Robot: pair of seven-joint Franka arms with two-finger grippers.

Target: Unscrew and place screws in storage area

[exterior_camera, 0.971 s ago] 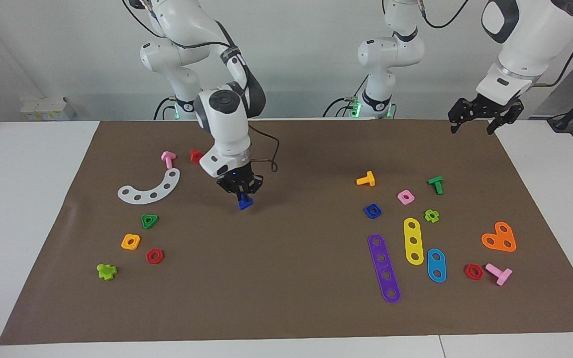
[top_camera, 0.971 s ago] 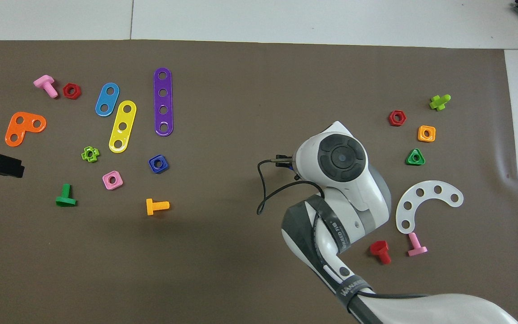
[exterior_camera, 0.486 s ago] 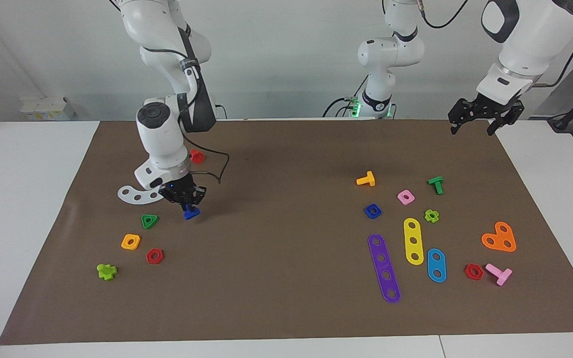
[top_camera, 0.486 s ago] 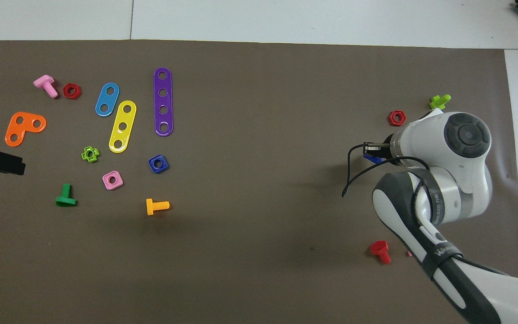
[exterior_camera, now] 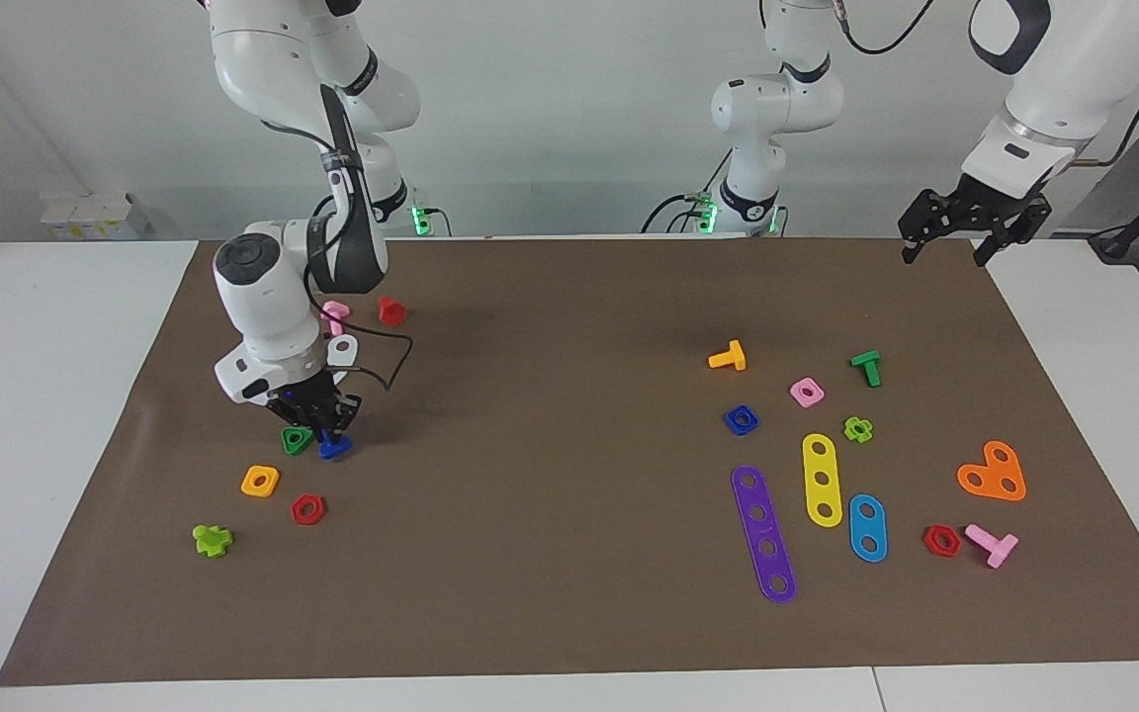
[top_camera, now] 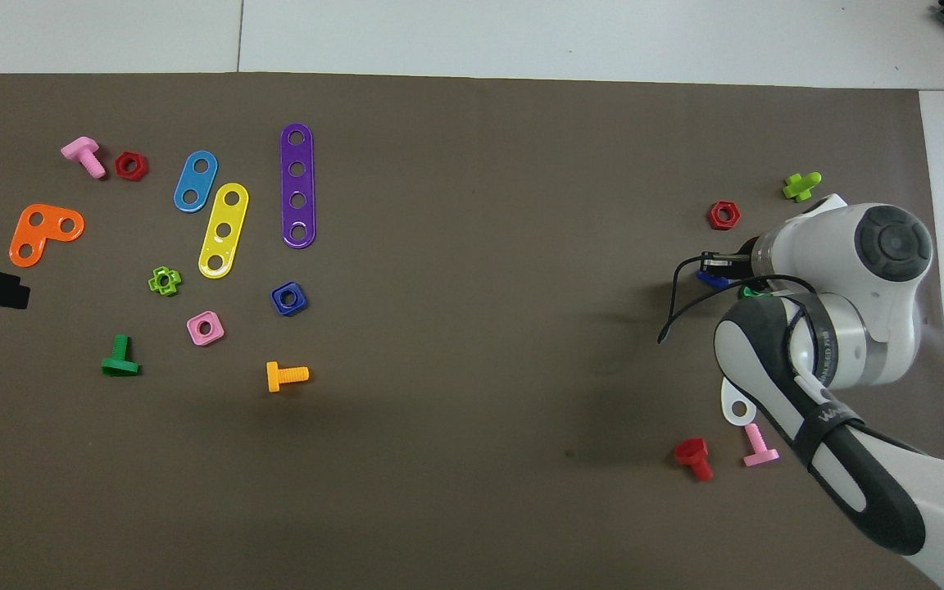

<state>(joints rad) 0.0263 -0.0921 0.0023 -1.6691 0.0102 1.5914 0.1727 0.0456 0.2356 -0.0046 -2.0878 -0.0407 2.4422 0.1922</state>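
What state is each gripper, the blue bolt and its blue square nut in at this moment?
right gripper: shut on the blue bolt, low over the mat beside the green triangular nut.
blue bolt: off its nut, held at the right arm's end of the table.
blue square nut: lying free on the mat, hole empty.
left gripper: waiting over the mat's corner, holding nothing.

A white table [exterior_camera: 55, 415] carries a brown mat [exterior_camera: 569, 554]; a plain pale wall [exterior_camera: 569, 119] rises at the robots' end.
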